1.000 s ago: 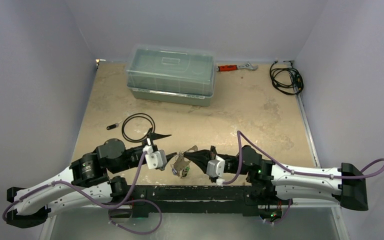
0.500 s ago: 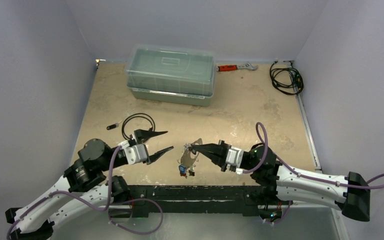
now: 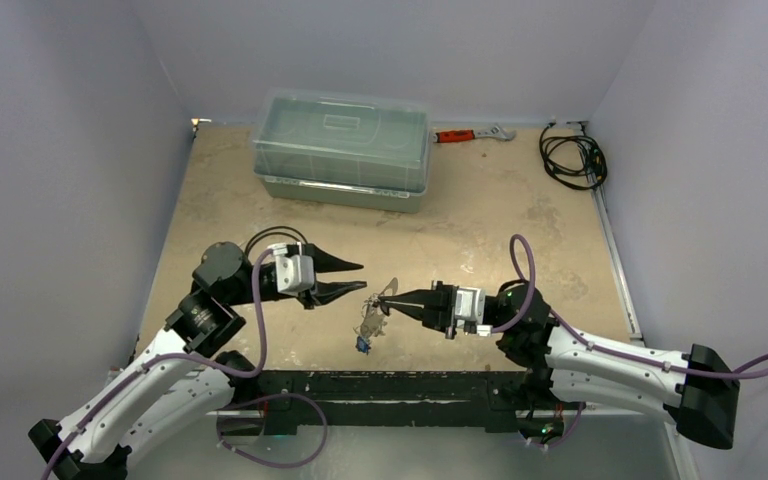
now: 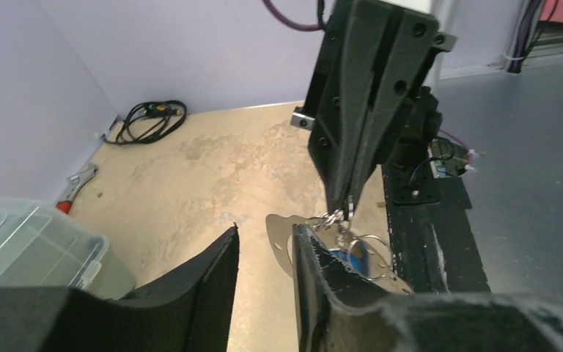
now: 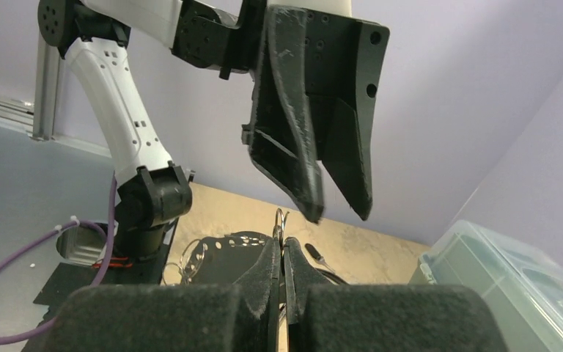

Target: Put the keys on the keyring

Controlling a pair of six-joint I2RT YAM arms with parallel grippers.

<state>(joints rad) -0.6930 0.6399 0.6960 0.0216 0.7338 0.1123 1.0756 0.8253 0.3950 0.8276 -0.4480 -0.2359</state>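
A thin black cable loop (image 3: pixel 265 232) lies left of the keyring (image 3: pixel 373 310), partly hidden by the left arm. The left gripper (image 3: pixel 355 277), fingers apart, stands just left of the keyring. The keyring hangs tilted, keys (image 3: pixel 362 344) dangling beneath it. Its top is pinched by the right gripper (image 3: pixel 392 297), fingers clamped together on it. Well beyond the keyring sit a lidded plastic box (image 3: pixel 340 148), an orange-handled wrench (image 3: pixel 470 134) and a coiled cable (image 3: pixel 572 158).

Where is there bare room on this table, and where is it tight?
Widest bare patch: right half of the table, between the box, the cable coil and the right arm. A smaller one: left of the box, ahead of the left arm. Crowded: near middle, where left gripper, right gripper and keyring cluster.
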